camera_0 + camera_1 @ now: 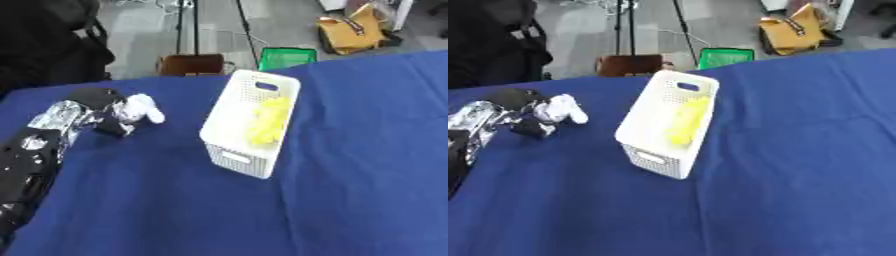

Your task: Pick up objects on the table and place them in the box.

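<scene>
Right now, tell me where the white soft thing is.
The white soft thing sits in the left hand at the table's left, left of the white box.

Both head eyes look steeply down at the blue table [350, 150], sharing the white box [249, 125] mid-frame.

The left robot hand [109, 112] covers part of a small white thing [140, 108] too blurred to identify, its fingers indistinct, while the yellow object [269, 121] inside the white box [229, 160] shows no clear shape
</scene>
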Robot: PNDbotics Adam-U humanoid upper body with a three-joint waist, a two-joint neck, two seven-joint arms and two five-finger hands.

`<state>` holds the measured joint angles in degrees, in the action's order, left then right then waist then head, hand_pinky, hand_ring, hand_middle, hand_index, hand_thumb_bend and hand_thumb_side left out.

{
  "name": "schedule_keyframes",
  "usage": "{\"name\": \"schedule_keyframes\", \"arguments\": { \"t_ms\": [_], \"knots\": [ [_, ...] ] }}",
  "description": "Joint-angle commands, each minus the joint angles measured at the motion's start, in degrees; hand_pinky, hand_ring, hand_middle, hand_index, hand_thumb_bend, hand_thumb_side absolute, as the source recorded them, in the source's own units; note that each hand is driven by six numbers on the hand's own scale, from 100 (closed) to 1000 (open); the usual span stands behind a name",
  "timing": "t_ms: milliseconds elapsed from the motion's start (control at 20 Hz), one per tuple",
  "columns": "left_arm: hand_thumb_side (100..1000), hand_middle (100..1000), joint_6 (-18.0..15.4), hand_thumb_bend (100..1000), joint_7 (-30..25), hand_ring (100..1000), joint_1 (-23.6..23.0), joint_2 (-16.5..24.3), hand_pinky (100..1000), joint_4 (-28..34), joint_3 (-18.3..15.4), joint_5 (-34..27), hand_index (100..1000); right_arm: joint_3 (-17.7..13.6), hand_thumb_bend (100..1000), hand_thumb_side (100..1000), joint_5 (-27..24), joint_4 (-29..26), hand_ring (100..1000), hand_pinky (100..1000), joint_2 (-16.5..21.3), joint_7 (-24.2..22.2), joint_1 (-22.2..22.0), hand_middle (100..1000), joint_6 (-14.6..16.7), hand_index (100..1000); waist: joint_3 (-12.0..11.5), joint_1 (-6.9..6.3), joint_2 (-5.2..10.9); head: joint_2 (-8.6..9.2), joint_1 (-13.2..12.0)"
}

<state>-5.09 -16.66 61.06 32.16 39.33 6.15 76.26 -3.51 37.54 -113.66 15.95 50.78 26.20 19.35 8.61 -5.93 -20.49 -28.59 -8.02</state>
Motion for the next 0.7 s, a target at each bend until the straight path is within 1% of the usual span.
{"name": "schedule_keyframes", "arguments": {
  "t_ms": [50,200,250,300,400,450,500,550,700],
  "knots": [
    [762,823,0.47,281,0.18,838,1.34,0.97,767,0.3,-0.44,0.93,908,-0.35,100,820,-0.57,-0.93,753,770,1.3,1.19,0.68,640,1.32,737,0.18,0.14,0.94,0.7,-0.22],
    [753,801,0.29,266,0.7,819,1.39,0.76,754,0.33,-0.42,1.6,882,-0.44,100,818,-0.76,-0.93,753,770,1.35,1.19,0.66,639,1.33,737,0.25,0.13,0.88,0.63,-0.31],
    [741,780,0.2,242,0.91,796,1.42,0.71,728,0.33,-0.42,1.7,866,-0.46,100,817,-0.79,-0.93,753,770,1.36,1.19,0.66,640,1.33,737,0.24,0.12,0.86,0.61,-0.33],
    [741,780,0.16,242,1.22,796,1.44,0.66,728,0.37,-0.44,1.75,866,-0.47,100,817,-0.81,-0.93,753,770,1.37,1.19,0.67,640,1.34,737,0.25,0.1,0.84,0.6,-0.34],
    [728,758,0.21,219,1.86,773,1.43,0.6,700,0.37,-0.44,1.88,844,-0.49,100,817,-0.81,-0.93,753,770,1.38,1.19,0.69,639,1.34,737,0.27,0.07,0.83,0.6,-0.35],
    [716,739,0.23,212,2.15,739,1.4,0.57,658,0.32,-0.42,1.98,818,-0.5,100,817,-0.8,-0.93,753,770,1.38,1.19,0.71,639,1.34,737,0.29,0.05,0.82,0.62,-0.35],
    [716,739,0.21,212,2.39,739,1.34,0.53,658,0.24,-0.38,2.13,818,-0.53,100,817,-0.78,-0.93,753,770,1.37,1.19,0.73,639,1.32,737,0.34,0.03,0.8,0.65,-0.34],
    [702,728,0.17,202,2.59,714,1.3,0.5,635,0.14,-0.37,2.27,803,-0.55,100,817,-0.76,-0.93,753,770,1.36,1.19,0.75,639,1.3,737,0.37,0.01,0.78,0.68,-0.35],
    [682,707,0.05,193,3.18,688,1.16,0.37,622,-0.07,-0.32,2.91,775,-0.67,100,818,-0.73,-0.93,753,770,1.39,1.19,0.85,639,1.27,736,0.52,-0.01,0.72,0.82,-0.38]
  ]
}}
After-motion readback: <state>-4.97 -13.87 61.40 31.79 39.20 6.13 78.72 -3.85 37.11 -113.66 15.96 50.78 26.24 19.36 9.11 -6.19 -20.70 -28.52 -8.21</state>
